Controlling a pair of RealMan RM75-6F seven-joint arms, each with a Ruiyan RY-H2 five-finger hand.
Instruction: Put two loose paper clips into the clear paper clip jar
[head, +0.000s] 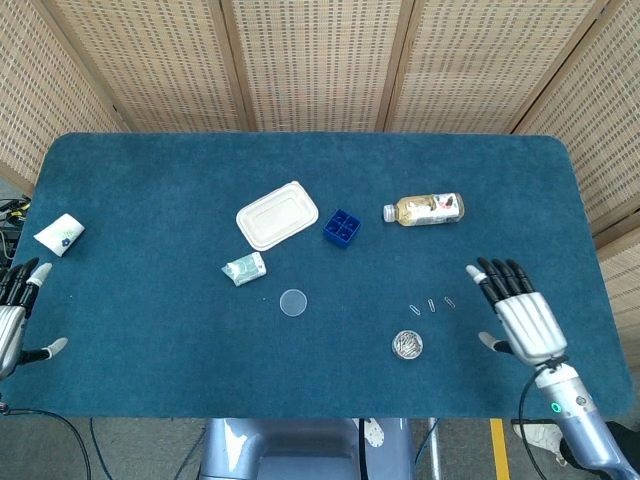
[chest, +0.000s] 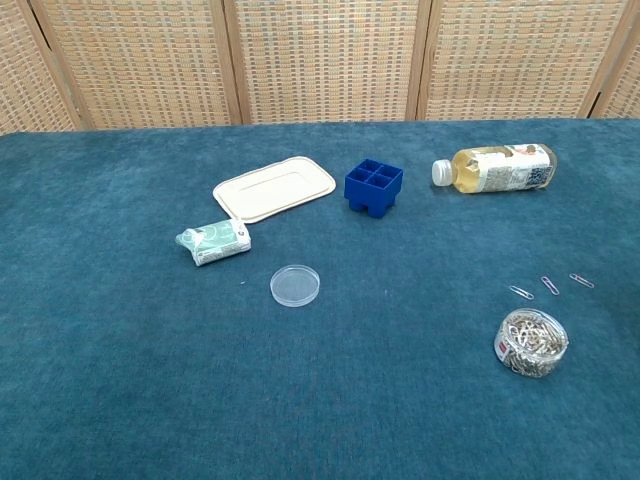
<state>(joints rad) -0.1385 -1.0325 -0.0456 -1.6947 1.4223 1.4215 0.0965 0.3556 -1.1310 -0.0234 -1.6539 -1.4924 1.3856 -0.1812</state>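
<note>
The clear paper clip jar (head: 407, 345) (chest: 531, 342) stands open near the table's front right, full of clips. Three loose paper clips (head: 431, 305) (chest: 549, 285) lie in a row on the cloth just behind it. My right hand (head: 520, 316) is open, fingers spread, to the right of the jar and apart from it, holding nothing. My left hand (head: 14, 310) is open at the far left edge of the table. Neither hand shows in the chest view.
A round clear lid (head: 293, 302) lies mid-table. Behind it are a wrapped green packet (head: 244, 268), a cream tray lid (head: 277, 214), a blue four-cell box (head: 342, 227) and a bottle on its side (head: 424, 209). A small white packet (head: 59, 234) sits far left.
</note>
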